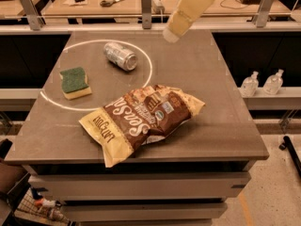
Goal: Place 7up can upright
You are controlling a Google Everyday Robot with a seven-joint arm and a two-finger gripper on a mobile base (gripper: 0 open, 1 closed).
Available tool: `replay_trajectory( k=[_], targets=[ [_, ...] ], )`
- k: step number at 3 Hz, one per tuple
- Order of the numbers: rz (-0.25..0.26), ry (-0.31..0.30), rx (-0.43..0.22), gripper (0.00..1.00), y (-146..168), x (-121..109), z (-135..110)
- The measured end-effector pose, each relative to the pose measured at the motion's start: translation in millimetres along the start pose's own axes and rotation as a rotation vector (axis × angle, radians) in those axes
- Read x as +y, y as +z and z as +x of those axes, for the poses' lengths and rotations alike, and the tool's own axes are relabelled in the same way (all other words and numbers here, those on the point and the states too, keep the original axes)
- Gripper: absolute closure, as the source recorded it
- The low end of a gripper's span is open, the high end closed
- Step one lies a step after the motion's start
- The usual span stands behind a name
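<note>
The 7up can is a small silvery can lying on its side on the grey table, at the back and inside a white painted circle. Its shiny round top faces front right. A cream-coloured gripper finger reaches in from the top edge and hangs above the table's back, right of the can and apart from it. The gripper itself shows only in part in this view.
A green and yellow sponge lies at the left inside the circle. A large brown and yellow snack bag lies across the table's front middle. Two clear bottles stand on a shelf to the right. Workbenches run behind.
</note>
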State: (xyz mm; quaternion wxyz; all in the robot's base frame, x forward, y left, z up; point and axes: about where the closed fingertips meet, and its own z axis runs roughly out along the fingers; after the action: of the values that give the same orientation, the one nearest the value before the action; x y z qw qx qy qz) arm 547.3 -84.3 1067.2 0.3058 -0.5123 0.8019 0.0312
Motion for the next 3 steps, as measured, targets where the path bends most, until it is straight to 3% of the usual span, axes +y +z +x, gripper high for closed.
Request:
replay_trajectory(
  k=[2,3],
  targets=[
    [0.038,0.116,0.089,0.00,63.5,7.6,-51.4],
    [-0.017,0.165,0.087,0.00,124.2,18.0,-75.0]
  ],
)
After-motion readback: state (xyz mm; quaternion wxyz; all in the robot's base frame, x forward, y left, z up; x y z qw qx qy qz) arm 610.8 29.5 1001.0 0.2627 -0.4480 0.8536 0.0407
